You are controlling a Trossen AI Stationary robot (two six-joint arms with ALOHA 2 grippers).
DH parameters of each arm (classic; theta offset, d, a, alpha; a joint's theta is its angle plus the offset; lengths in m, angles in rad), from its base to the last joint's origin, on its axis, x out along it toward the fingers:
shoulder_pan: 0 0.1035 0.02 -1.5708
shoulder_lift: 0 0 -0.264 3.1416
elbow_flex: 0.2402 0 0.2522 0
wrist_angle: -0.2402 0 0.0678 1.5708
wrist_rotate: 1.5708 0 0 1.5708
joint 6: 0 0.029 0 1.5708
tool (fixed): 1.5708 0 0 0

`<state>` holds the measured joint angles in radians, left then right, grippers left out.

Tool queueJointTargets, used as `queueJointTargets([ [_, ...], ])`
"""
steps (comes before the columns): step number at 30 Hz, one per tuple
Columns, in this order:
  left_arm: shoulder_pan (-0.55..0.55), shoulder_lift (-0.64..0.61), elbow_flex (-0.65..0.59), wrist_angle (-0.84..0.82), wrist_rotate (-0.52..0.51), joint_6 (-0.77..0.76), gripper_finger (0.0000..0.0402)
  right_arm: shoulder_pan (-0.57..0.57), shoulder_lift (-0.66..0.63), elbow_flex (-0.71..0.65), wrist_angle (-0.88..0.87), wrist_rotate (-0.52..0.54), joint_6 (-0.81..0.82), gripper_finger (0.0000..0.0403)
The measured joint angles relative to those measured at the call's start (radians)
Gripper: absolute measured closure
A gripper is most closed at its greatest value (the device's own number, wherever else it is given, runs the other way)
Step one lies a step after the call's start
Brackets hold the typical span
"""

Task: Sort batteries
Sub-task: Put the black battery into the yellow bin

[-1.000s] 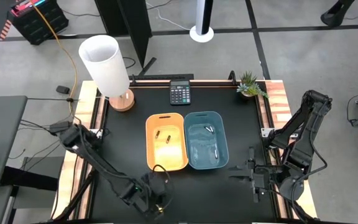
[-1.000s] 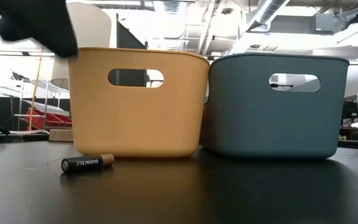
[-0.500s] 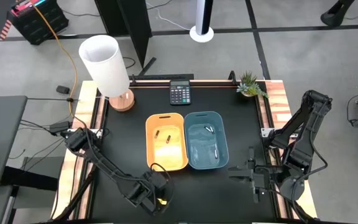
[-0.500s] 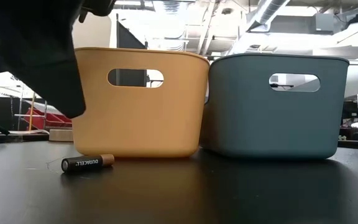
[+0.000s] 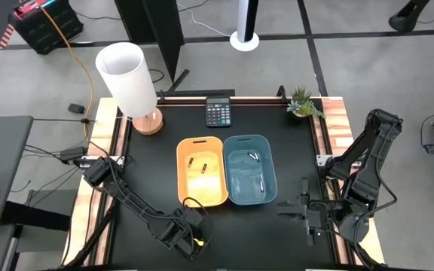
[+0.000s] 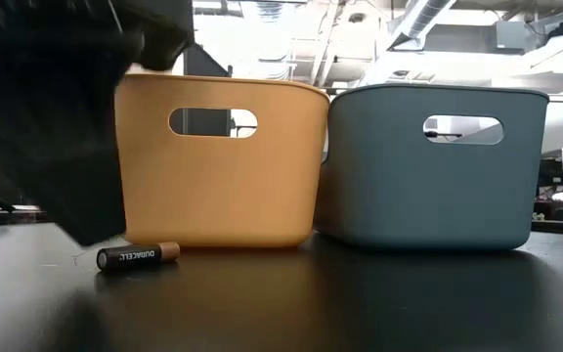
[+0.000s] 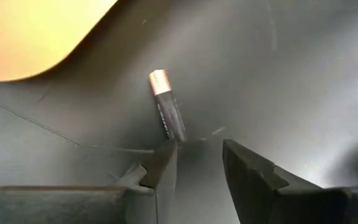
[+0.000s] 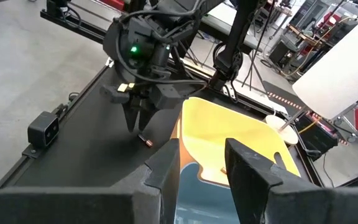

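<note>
One dark battery with a coppery end point(image 7: 168, 112) lies on its side on the black table, just in front of the orange bin's near left corner; it also shows in the low view point(image 6: 137, 256). My left gripper point(image 7: 197, 158) is open and empty, low over the table beside the battery's dark end, fingers pointing down point(image 8: 135, 121). It shows near the table's front edge in the high view point(image 5: 191, 239). The orange bin point(image 5: 201, 172) holds two batteries point(image 5: 190, 162). The blue bin point(image 5: 249, 169) holds pale ones point(image 5: 252, 156). My right gripper point(image 5: 296, 211) waits open at the near right.
The two bins stand side by side mid-table point(image 6: 428, 166). A black calculator point(image 5: 218, 113), a white lamp point(image 5: 130, 79) and a small plant point(image 5: 303, 102) stand along the far edge. A small camera box point(image 8: 44, 132) sits at the table's front edge.
My left gripper has moved a little toward the table's right edge and come down toward the battery lying in front of the orange bin. The battery has stayed where it was.
</note>
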<state>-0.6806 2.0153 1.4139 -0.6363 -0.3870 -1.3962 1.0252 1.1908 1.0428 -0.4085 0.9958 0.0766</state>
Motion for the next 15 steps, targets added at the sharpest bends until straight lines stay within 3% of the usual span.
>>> queueJointTargets([
  [7,0.004,0.032,0.0,0.025,-0.05,-0.044,0.028,0.0,0.0,0.0,-0.001,0.0,0.0,0.0262],
  [15,0.007,0.043,0.002,0.028,-0.035,-0.079,0.0287,0.0,0.0,0.0,-0.002,0.0,0.001,0.0262],
])
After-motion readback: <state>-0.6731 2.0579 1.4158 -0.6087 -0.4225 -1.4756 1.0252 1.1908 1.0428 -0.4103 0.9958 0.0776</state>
